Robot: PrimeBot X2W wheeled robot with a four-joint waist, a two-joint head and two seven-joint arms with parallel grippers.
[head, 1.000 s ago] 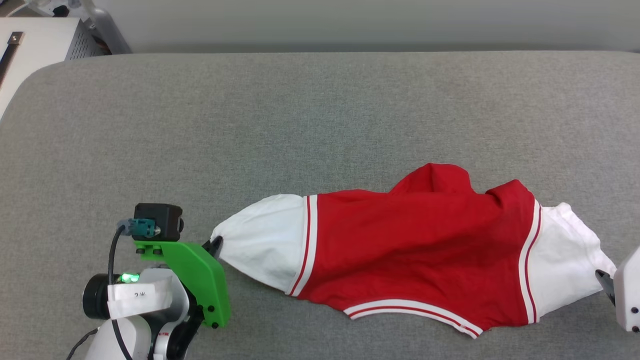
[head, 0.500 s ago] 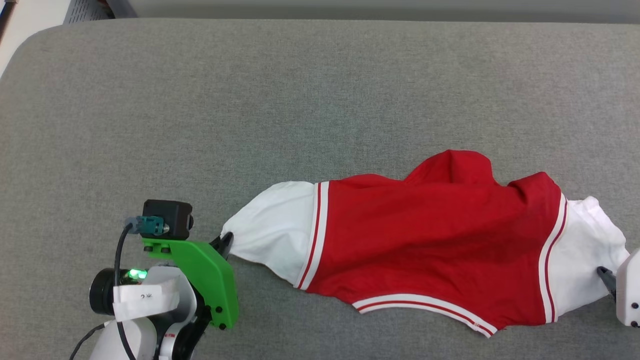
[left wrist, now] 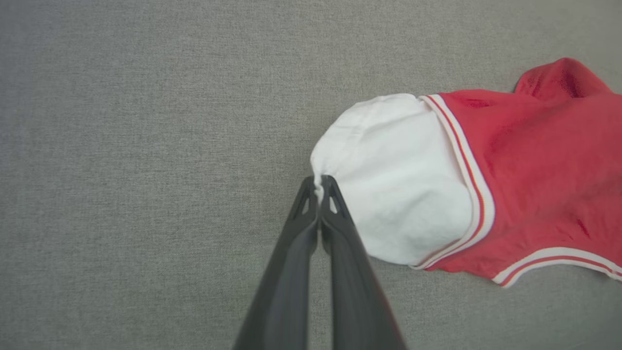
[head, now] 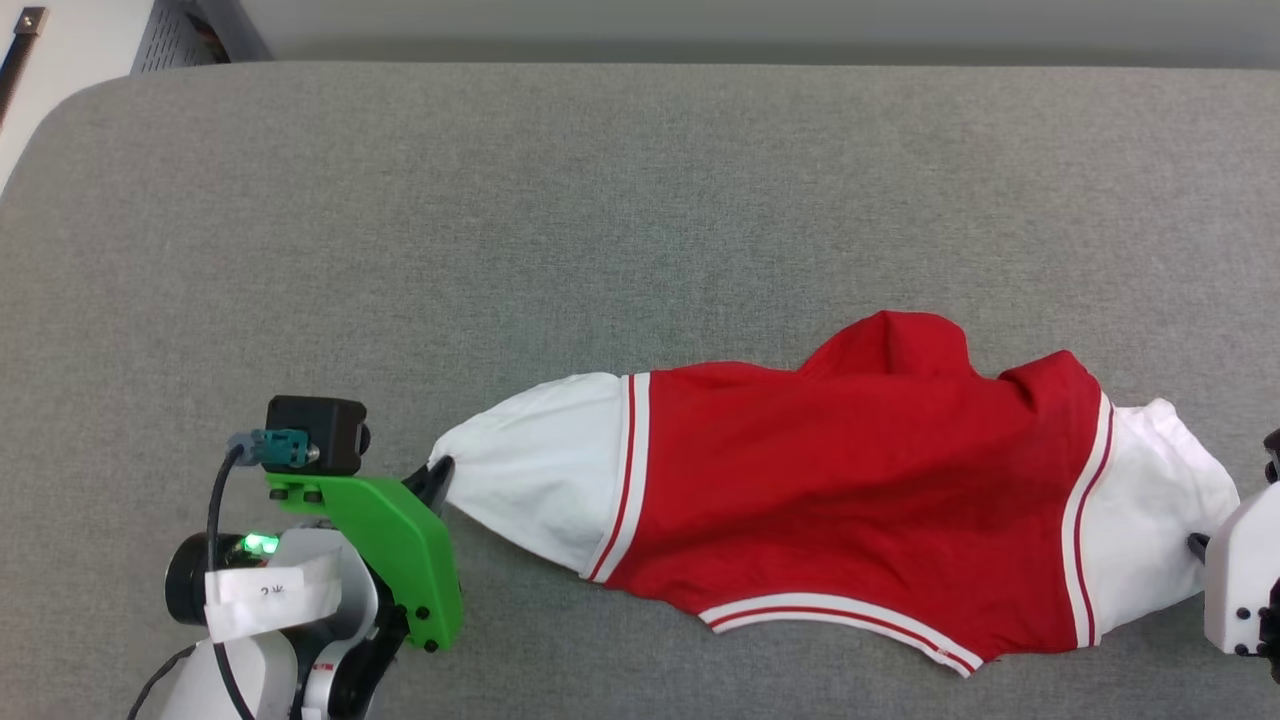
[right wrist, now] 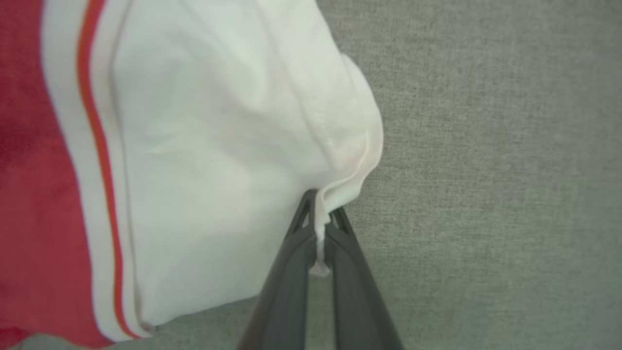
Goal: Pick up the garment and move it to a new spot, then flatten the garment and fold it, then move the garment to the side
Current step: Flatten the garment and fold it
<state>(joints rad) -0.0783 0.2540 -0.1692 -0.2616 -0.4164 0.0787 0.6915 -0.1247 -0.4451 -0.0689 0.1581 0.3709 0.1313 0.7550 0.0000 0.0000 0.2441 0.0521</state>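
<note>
The garment [head: 840, 480] is a red shirt with white sleeves and striped trim, stretched left to right across the grey surface [head: 600, 220], red back up; no lettering shows. My left gripper [head: 437, 477] is shut on the tip of the left white sleeve [left wrist: 398, 180], its fingers pinching the cuff edge in the left wrist view [left wrist: 319, 187]. At the right edge my right gripper [head: 1200, 548] is shut on the hem of the other white sleeve [right wrist: 218, 160], with a strip of white cloth caught between its fingers [right wrist: 319, 218].
A white cabinet [head: 70, 40] with a vented side stands beyond the surface's far left corner. A pale wall runs behind the far edge. Bare grey surface lies beyond and to the left of the shirt.
Over the second the camera view has shifted. My left gripper keeps its hold on its sleeve, my right gripper has closed on the other, and the shirt stays stretched between them, a little tauter.
</note>
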